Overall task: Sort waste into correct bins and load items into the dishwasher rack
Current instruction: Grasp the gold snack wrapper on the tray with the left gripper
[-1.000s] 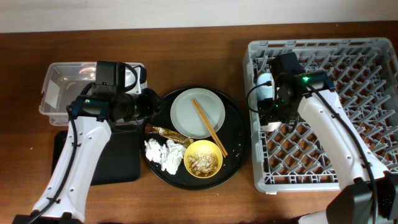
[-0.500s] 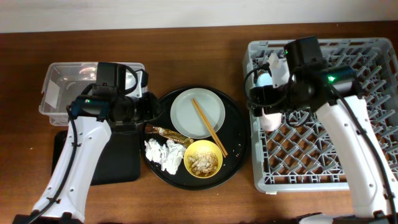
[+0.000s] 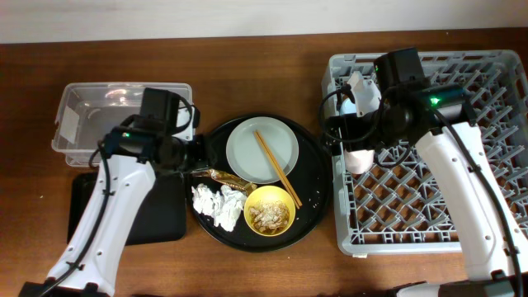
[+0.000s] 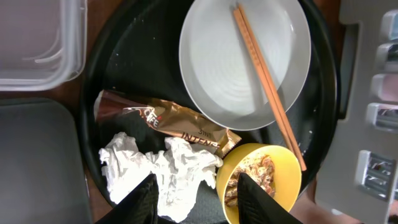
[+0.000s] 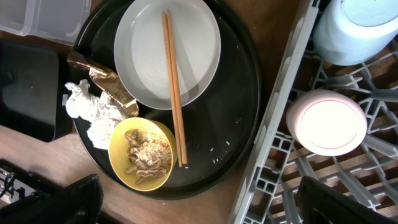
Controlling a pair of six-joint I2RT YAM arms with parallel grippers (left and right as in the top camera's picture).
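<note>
The round black tray [image 3: 318, 191] fills the gap between the bins and the dishwasher rack [image 3: 341, 216], its right rim close beside the rack's left wall with only a thin strip of bare wood between. At its left edge the left gripper [image 4: 198, 194] hangs low with its jaws spread and nothing in them, over the crumpled white tissues [image 4: 160, 175] and the brown-and-gold wrapper [image 4: 175, 122], which lies tilted just beside the plate [image 4: 217, 70]. The clear tub [image 3: 63, 124] and the shallow black tray [image 3: 165, 216] sit behind that arm at the table's left, a narrow strip of bare wood between them. The right gripper [image 5: 208, 202] hovers above the rack's left wall, jaws spread wide and holding nothing. In the rack's left compartments the light-blue cup [image 5: 360, 28] and the pink cup [image 5: 326, 121] stand mouth down, 1 beside the other. The 2 chopsticks [image 4: 267, 93] lie together across the pale plate, their lower ends past its rim beside the yellow bowl [image 4: 284, 186], which holds beige flaky scraps [image 4: 249, 177].
</note>
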